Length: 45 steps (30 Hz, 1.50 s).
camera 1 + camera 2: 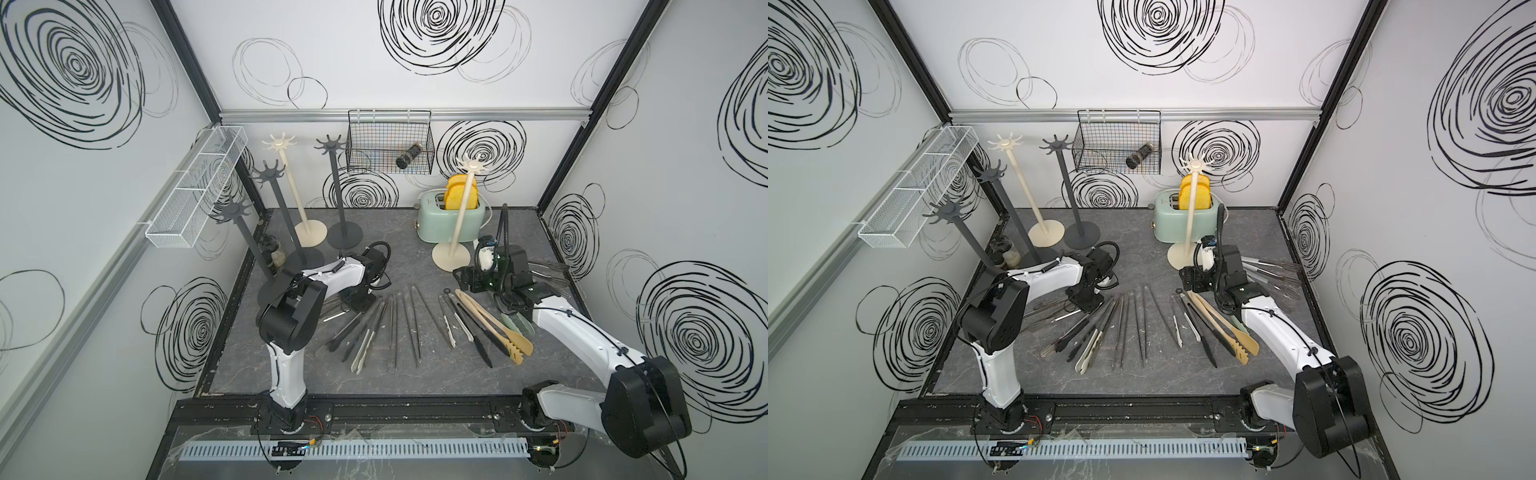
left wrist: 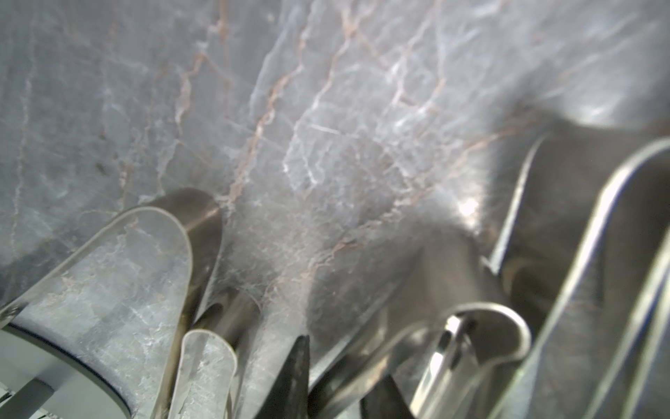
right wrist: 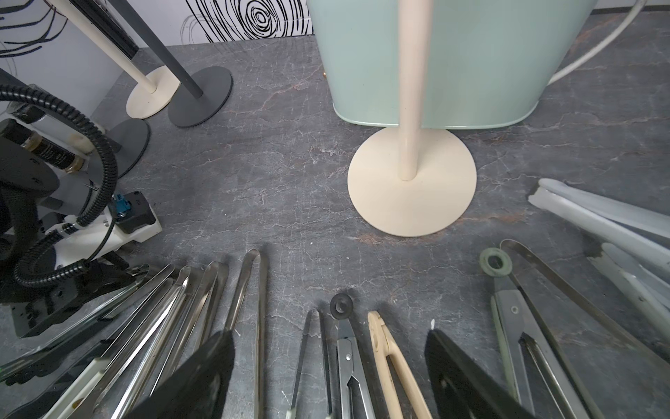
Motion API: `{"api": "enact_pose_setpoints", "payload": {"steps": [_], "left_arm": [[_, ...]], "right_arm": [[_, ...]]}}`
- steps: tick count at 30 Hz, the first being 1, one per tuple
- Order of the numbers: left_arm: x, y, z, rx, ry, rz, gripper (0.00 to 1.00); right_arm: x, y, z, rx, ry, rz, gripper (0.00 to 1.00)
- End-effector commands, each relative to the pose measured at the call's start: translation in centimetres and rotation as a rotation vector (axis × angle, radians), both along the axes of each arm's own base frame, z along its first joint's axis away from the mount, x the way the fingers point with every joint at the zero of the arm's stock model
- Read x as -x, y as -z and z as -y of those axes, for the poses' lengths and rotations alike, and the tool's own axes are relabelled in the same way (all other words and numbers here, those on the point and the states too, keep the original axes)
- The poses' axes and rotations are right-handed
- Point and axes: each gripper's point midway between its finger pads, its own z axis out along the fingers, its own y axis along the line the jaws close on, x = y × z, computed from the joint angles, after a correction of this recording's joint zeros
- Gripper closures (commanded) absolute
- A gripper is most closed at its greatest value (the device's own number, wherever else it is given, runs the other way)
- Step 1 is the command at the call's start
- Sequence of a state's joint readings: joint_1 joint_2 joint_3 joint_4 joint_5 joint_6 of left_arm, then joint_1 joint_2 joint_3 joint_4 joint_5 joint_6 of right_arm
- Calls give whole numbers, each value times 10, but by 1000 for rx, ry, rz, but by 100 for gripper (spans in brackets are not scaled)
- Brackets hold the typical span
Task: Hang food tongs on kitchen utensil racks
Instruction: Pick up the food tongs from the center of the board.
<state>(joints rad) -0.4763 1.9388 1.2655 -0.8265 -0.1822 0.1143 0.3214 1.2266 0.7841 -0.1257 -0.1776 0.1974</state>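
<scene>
Many slim food tongs [image 1: 395,328], black, steel and white, lie fanned out on the grey table, with a wider beige wooden pair [image 1: 494,324] on the right. Three dark grey kitchen utensil racks [image 1: 336,187] and a cream one [image 1: 291,187] stand at the back left. Another cream rack [image 1: 459,220] stands before the toaster, and nothing hangs on any of them. My left gripper [image 1: 361,301] is down at the fan's left end. In the left wrist view its fingers [image 2: 301,362] have closed in on a steel tong arm [image 2: 354,366]. My right gripper [image 3: 328,344] hovers open over the hinge ends of the right-hand tongs.
A mint toaster [image 1: 451,216] holding yellow toast sits at the back. A black wire basket [image 1: 390,141] hangs on the rear wall and a white mesh tray [image 1: 195,195] on the left wall. More tongs lie behind my right arm. A jar [image 1: 274,253] stands by the left wall.
</scene>
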Motion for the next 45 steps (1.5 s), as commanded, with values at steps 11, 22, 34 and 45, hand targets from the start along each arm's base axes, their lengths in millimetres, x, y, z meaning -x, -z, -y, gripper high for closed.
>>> {"api": "enact_pose_setpoints", "payload": {"steps": [11, 22, 34, 45], "left_arm": [[-24, 22, -5, -82, 63, 52, 95], [-52, -31, 12, -98, 102, 203, 100], [-87, -195, 40, 150, 73, 555, 100], [-97, -356, 165, 735, 351, 912, 100]], "right_arm": [[0, 10, 2, 15, -3, -21, 15], [0, 0, 6, 15, 21, -2, 15], [4, -42, 36, -40, 127, 75, 15], [17, -73, 67, -121, 197, 182, 16]]}}
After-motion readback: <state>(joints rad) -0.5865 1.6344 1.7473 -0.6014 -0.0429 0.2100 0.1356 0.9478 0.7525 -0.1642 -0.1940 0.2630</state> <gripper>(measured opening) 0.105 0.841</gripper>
